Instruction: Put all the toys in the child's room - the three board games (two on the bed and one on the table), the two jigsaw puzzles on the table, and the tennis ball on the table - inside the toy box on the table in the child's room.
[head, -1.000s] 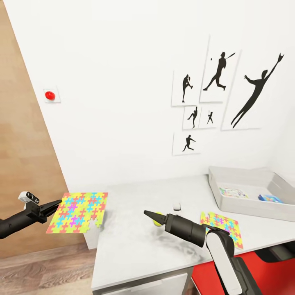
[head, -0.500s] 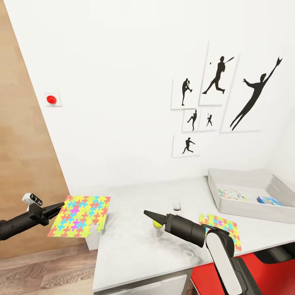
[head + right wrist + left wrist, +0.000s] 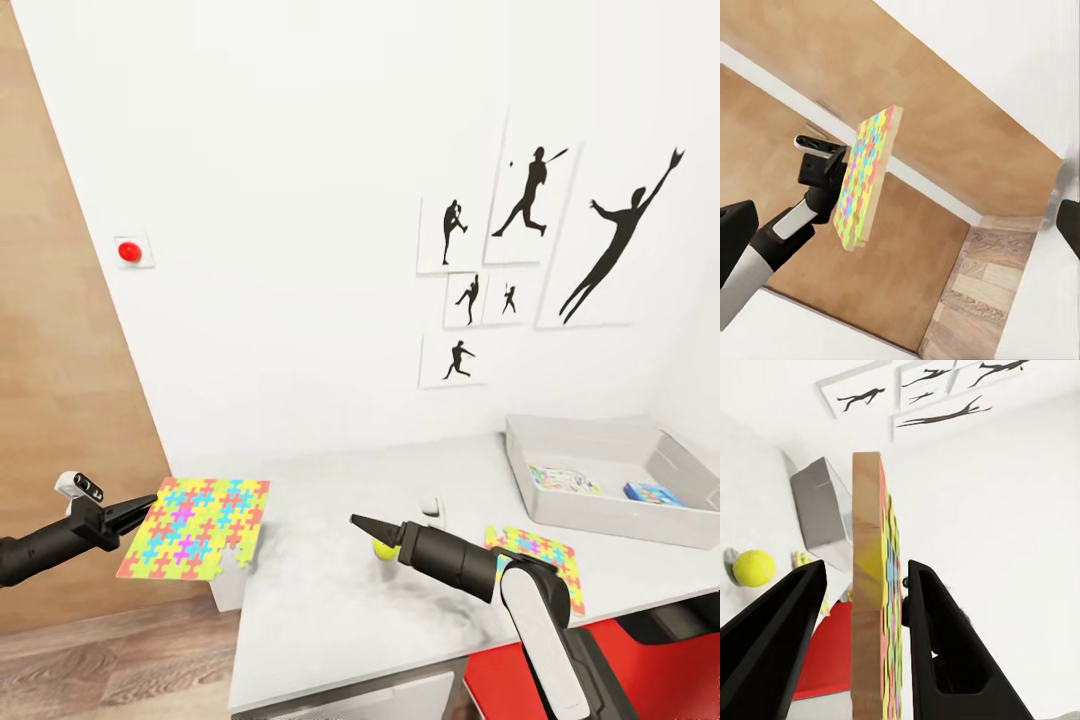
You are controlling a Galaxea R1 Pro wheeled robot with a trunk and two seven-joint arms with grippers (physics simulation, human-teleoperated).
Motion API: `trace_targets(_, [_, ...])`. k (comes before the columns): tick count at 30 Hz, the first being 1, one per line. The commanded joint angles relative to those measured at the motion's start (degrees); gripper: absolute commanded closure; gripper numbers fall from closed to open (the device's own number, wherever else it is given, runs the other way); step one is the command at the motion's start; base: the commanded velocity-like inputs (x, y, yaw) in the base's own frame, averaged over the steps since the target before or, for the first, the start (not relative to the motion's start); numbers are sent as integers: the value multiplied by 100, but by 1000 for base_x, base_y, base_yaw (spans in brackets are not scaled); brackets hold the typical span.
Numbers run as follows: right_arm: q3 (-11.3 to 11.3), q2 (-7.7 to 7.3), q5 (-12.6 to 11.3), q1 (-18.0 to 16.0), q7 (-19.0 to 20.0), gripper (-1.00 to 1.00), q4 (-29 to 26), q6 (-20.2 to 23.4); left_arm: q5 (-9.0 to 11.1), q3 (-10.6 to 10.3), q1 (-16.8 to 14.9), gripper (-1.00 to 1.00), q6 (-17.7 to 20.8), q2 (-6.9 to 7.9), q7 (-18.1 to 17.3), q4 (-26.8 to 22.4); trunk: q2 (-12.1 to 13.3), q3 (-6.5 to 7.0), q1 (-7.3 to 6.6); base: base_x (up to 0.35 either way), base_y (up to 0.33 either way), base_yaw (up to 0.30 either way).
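pale grey desk (image 3: 330,600) carries most of what matters; at its far right corner sits the toy box (image 3: 590,510), a shallow grey bin with two printed board games (image 3: 562,480) already lying inside; a second jigsaw puzzle (image 3: 545,560) lies flat near the desk's front right edge, partly behind the right forearm; the held jigsaw puzzle (image 3: 195,525) hangs level just off the desk's left edge, its inner border over the corner; the left hand (image 3: 859,607) has a finger either side of this board at its outer edge, though whether both press on it i cannot tell; edge-on it looks a stiff, thin, wood-backed slab, probably light, likely to tip under an edge pinch, so a deeper bite would serve; the right hand (image 3: 362,522) is wide open near the desk's middle, holding nothing; the tennis ball (image 3: 384,546) rests just beyond it, round, fuzzy, apt to roll, best taken across its middle.
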Motion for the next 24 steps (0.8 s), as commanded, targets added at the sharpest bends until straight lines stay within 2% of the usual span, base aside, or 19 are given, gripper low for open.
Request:
trace_targets(1, [28,1,4,-5,-24,-100,-1,25,21,-36,-8,100,55,9,-29,5,36,10,-22,-17,0,0])
trace_targets(13, [132,5,0,-4,-88,-100,0,-8,21,-34,-8,100,55,13,-29,5,517,227,-286,-2,0,-3])
trace_targets(24, [213,4,0,-4,-77,-100,0,-57,21,-43,-9,100,55,13,-29,-77,958,478,-527,0,0,-211])
